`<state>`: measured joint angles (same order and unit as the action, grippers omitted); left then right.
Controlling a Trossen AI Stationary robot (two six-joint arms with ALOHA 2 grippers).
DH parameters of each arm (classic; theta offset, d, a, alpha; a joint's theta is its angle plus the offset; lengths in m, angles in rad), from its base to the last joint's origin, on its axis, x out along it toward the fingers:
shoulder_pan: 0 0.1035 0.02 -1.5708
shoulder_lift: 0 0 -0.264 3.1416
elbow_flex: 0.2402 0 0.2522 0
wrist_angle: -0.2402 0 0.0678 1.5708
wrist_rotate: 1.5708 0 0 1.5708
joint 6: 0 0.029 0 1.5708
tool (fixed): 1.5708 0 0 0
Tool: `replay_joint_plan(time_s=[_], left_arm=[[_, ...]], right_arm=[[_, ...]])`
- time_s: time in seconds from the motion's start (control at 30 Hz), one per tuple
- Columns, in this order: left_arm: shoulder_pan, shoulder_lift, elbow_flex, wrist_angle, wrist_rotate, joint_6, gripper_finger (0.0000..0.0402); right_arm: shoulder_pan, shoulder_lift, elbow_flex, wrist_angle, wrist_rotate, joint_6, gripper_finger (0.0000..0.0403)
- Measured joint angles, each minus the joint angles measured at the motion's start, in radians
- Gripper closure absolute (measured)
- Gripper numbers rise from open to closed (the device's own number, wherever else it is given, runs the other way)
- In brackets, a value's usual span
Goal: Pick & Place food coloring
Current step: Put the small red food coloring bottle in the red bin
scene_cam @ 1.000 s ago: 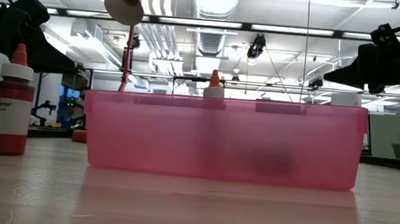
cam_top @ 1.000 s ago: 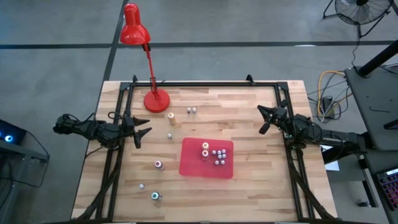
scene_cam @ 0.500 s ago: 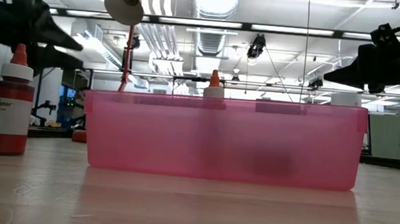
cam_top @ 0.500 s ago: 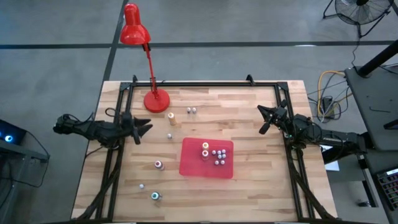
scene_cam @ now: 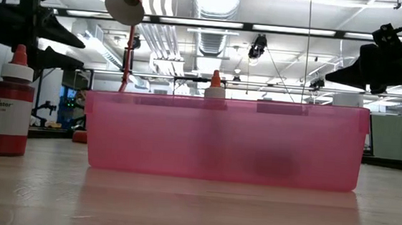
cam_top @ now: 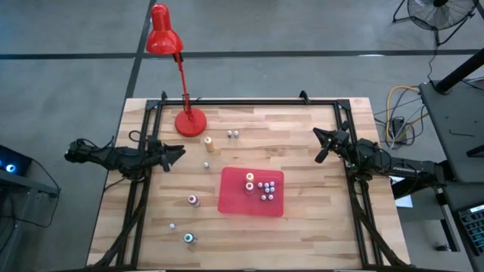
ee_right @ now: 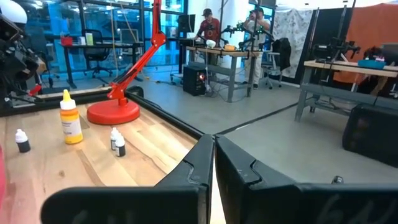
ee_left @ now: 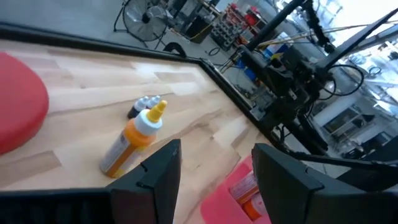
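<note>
The food coloring bottles are spread over the wooden table. Several small ones stand in the red tray (cam_top: pixel 252 191). Loose ones stand upright on the wood: an orange-topped bottle (cam_top: pixel 209 143) (ee_left: pixel 134 138), four tiny ones (cam_top: pixel 233 134), a pink-topped one (cam_top: pixel 193 200) and a green-topped one (cam_top: pixel 188 239). My left gripper (cam_top: pixel 175 155) (ee_left: pixel 214 177) hovers open at the table's left edge, pointing toward the orange-topped bottle, with nothing between its fingers. My right gripper (cam_top: pixel 321 145) (ee_right: pixel 213 163) hovers shut and empty at the right edge.
A red desk lamp stands on its round base (cam_top: pixel 190 122) at the far left, its head outside the table. A black frame (cam_top: pixel 249 103) runs along the table's edges. In the low view a red-capped bottle (scene_cam: pixel 9 104) stands left of the tray wall (scene_cam: pixel 224 139).
My left gripper has rolled about its own pointing line while staying in place. Its two fingers, which lay spread side by side in the high view, now stand nearly one above the other. The gap between them looks the same. No bottle has moved.
</note>
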<state>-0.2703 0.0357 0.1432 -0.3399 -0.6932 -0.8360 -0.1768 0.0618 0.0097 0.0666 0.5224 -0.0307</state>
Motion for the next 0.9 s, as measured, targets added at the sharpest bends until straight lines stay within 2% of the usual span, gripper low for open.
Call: replay_joint_plan(time_s=[0.17,0.3,0.47,0.6,0.9], left_arm=[[0.0,0.036,0.008,0.051,0.025,0.026,0.0218],[0.0,0.131,0.05,0.123,0.015,0.067,0.0175],[0.0,0.309,0.147,0.138,-0.016,0.052,0.0118],[0.0,0.471,0.281,0.14,-0.027,0.053,0.0111],[0.003,0.808,0.661,0.076,-0.27,0.287,0.0113]], right_arm=[[0.0,0.001,0.0,0.0,0.0,0.011,0.0394],[0.0,0.001,0.0,0.0,0.0,-0.002,0.0394],[0.0,-0.001,0.0,0.0,0.0,0.012,0.0394],[0.0,-0.001,0.0,0.0,0.0,-0.003,0.0394],[0.0,-0.001,0.0,0.0,0.0,-0.003,0.0394]])
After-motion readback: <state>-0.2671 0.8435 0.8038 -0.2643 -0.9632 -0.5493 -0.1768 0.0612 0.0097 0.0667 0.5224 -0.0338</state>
